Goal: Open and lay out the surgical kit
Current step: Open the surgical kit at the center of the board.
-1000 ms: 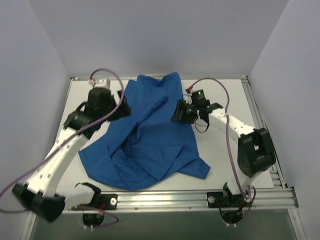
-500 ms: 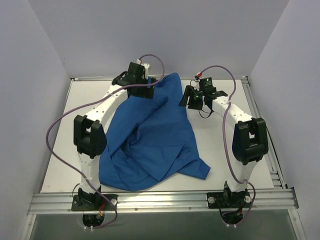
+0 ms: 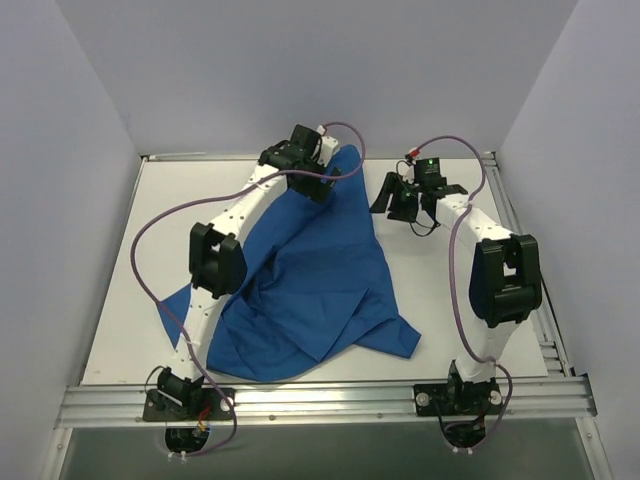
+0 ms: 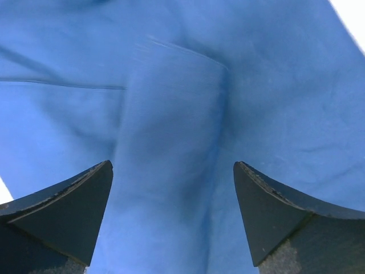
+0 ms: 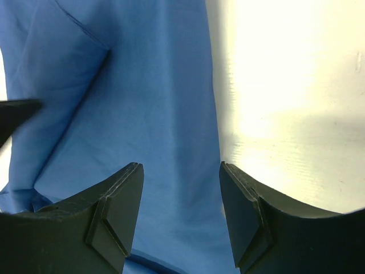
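Note:
The royal-blue cloth wrap (image 3: 310, 270) lies rumpled across the middle of the table, from the far edge to the near edge. It fills the left wrist view (image 4: 171, 114) and the left part of the right wrist view (image 5: 142, 114). The wire-mesh tray and the instruments are hidden. My left gripper (image 3: 318, 185) is open over the cloth's far end, with folds between its fingers (image 4: 173, 165). My right gripper (image 3: 385, 203) is open just right of the cloth's far right edge, over that edge (image 5: 181, 165). Neither gripper holds anything.
The white table top (image 3: 440, 300) shows bare to the right of the cloth and at the far left (image 3: 170, 200). Grey walls stand close on three sides. A metal rail (image 3: 330, 400) runs along the near edge.
My left arm has swung from the table's left side to the cloth's far end. My right gripper has moved farther back and to the right. The cloth's left part lies as before.

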You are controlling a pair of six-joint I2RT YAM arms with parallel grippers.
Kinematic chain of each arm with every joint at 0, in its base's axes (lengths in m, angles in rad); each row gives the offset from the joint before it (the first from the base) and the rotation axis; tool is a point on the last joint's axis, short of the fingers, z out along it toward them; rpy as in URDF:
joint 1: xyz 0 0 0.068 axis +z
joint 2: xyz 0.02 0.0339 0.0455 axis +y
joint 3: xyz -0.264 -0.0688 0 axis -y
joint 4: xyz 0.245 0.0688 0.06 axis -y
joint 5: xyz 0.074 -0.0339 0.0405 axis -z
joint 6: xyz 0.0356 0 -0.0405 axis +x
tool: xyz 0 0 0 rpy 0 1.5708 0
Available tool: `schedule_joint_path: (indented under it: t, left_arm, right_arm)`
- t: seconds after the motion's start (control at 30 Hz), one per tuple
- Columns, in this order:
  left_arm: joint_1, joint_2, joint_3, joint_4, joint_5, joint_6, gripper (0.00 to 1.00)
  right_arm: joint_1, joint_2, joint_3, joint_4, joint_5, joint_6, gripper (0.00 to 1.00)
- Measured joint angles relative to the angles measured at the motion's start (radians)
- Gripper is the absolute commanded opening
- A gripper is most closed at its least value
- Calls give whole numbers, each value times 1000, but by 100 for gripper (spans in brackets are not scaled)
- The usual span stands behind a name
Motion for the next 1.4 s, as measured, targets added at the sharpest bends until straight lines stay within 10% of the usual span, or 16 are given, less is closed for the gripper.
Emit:
schedule_joint_path:
  t: [0.17, 0.53, 0.77, 0.97, 1.07, 1.23, 1.4]
  left_arm:
    - [-25, 72, 4, -27, -25, 11, 89]
    - [6, 86, -41, 2, -95, -8, 16]
    - [109, -3, -51, 30, -81, -42, 2]
    - [423, 25, 146, 23, -28, -53, 2]
    - [618, 96, 285, 36, -10, -73, 64]
    - [879, 128, 267, 117, 102, -204, 87]
    - [848, 124, 260, 109, 107, -257, 90]
  right_arm:
    - [-2, -8, -2, 14, -11, 0, 56]
    - [-7, -36, -44, 27, -23, -2, 56]
    - [-6, -36, -45, 26, -24, -12, 56]
    - [-6, -15, -42, 27, -40, -11, 56]
    - [6, 11, -39, 21, -42, -15, 56]
    - [37, 23, -16, -13, -40, -38, 56]
    - [72, 23, -6, -11, -47, -37, 56]
